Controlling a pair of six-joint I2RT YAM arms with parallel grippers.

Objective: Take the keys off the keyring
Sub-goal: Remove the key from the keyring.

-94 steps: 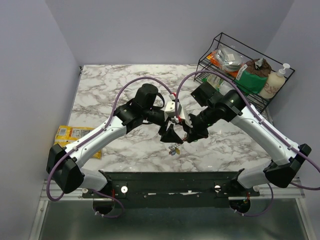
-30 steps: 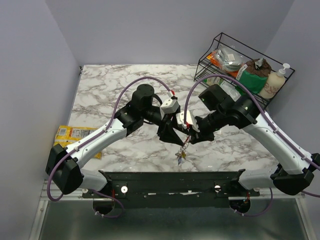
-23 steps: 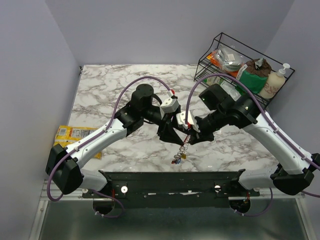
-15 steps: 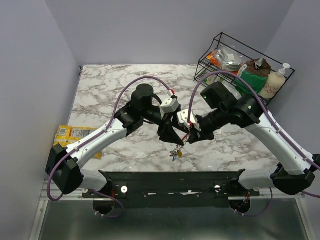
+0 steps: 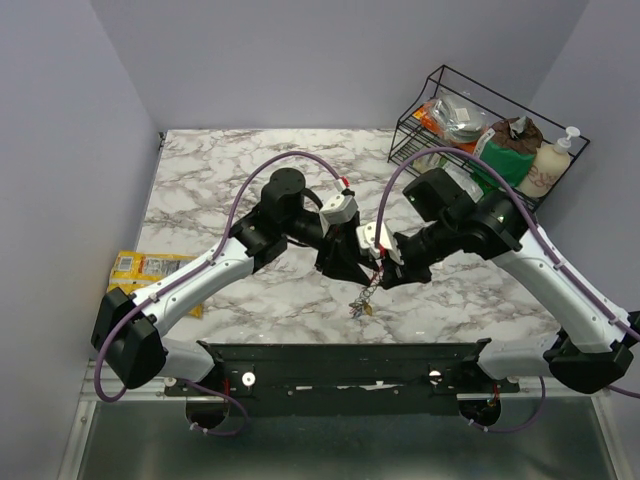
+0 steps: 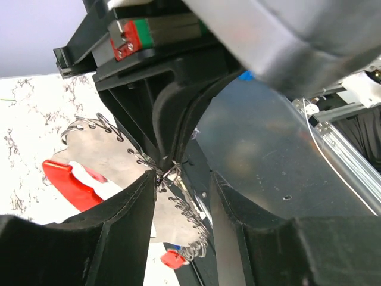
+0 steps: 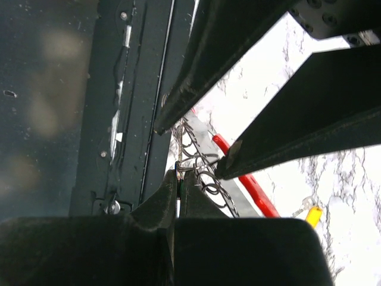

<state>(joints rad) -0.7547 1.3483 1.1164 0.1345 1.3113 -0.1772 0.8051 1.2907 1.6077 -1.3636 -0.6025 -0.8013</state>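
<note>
Base rail: a long black mounting rail (image 5: 340, 360) runs along the near edge of the white-and-grey marble table (image 5: 220, 170).
Keys: small keys with coloured plastic heads (image 5: 361, 305) hang in a bunch just beyond the rail's middle, below the point where the two grippers meet. The wrist views show a yellow head and a red one.
Keyring: the curved red-and-grey-metal keyring (image 6: 71, 185) is held up just beyond the rail's middle, between both sets of fingers.
Right gripper: the right gripper (image 7: 178, 179) has its fingertips pressed together, pinching a thin wire loop of the keyring.
Left gripper: the left gripper (image 6: 181, 179) has its fingers spread, with the wire loop in the gap between them.
Snack packet: a flat yellow packet (image 5: 150, 270) lies beyond the rail's left end.
Basket: a black wire basket (image 5: 440, 80) of groceries stands far beyond the rail's right end.
</note>
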